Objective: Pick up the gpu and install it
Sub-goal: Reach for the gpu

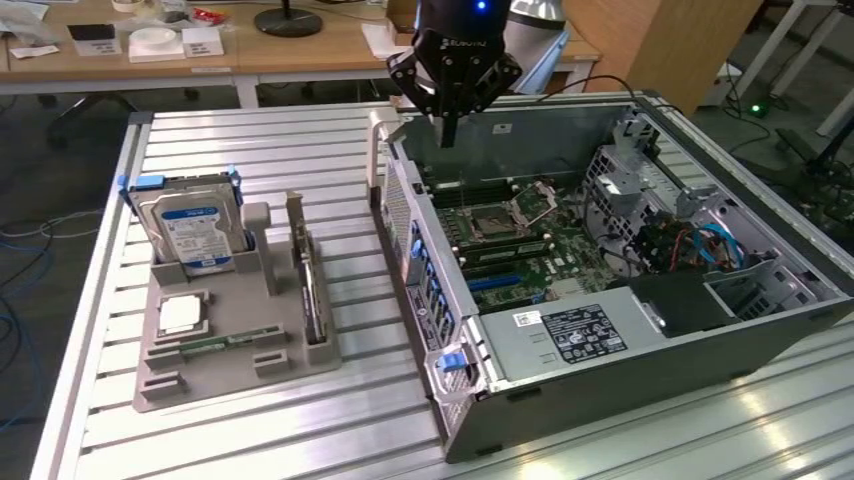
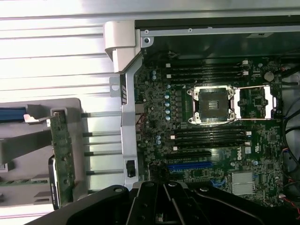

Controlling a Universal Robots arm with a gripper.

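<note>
Claw: I saw the gripper (image 1: 450, 138) closed, its fingertips pressed together. It held nothing and touched nothing.
Claw position: it hung above the inside of the open computer case (image 1: 627, 370), near the wall nearest the grey holder (image 1: 220, 375).
GPU location: the gpu (image 1: 310, 292) stood on its long edge in a slot along the holder's edge that faces the case, well apart from the claw.
GPU axis: its long axis ran from the far edge of the table (image 1: 267, 150) toward the near edge, roughly parallel to the case's port-side wall. Its flat faces looked sideways, one toward the case.
GPU bracket: the silvery bracket (image 1: 295, 215) stood upright at the card's far end.
Other holder contents: a hard drive (image 1: 194, 235) stood upright at the far corner, and a processor chip (image 1: 180, 315) lay flat nearer the middle.
Case interior: the motherboard (image 2: 154, 93) lay in the case floor, with a blue slot (image 2: 190, 165) on it.
</note>
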